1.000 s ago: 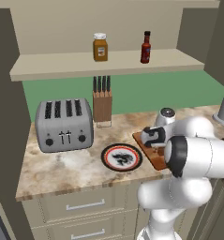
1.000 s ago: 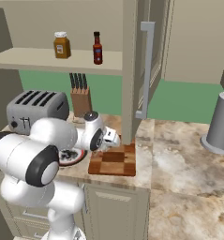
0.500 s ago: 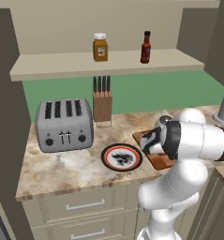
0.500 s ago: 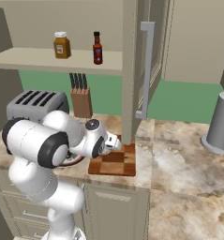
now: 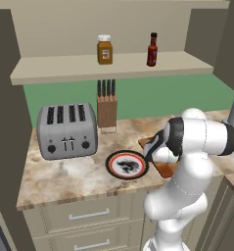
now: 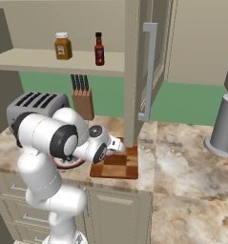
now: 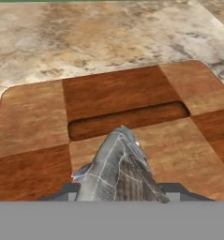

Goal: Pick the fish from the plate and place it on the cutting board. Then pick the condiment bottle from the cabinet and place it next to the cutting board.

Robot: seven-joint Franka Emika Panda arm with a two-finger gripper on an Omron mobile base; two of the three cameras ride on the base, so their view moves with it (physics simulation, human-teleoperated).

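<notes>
The silvery-grey fish point(image 7: 118, 164) sits between my gripper's point(image 7: 120, 191) two dark finger tips, which are shut on it, just above the checkered wooden cutting board point(image 7: 132, 93). In the right base view my gripper point(image 6: 117, 145) hovers low over the board's point(image 6: 122, 167) left part. The plate point(image 5: 127, 164) with black rim lies left of the board, and part of it point(image 6: 67, 164) shows behind my arm. The dark red condiment bottle point(image 5: 152, 50) stands upright on the cabinet shelf point(image 5: 64, 68), also seen as the bottle point(image 6: 99, 49) on the shelf point(image 6: 29, 59).
A grey toaster point(image 5: 67, 130) and a knife block point(image 5: 107, 105) stand at the back of the counter. An amber jar point(image 5: 105, 49) stands left of the bottle. A tall panel with a metal handle point(image 6: 149, 71) rises behind the board. A grey cylinder point(image 6: 225, 126) stands far right.
My arm's elbow has swung up and over while the hand stayed low over the cutting board with the fish between its fingers. The plate, bottle and board have not moved.
</notes>
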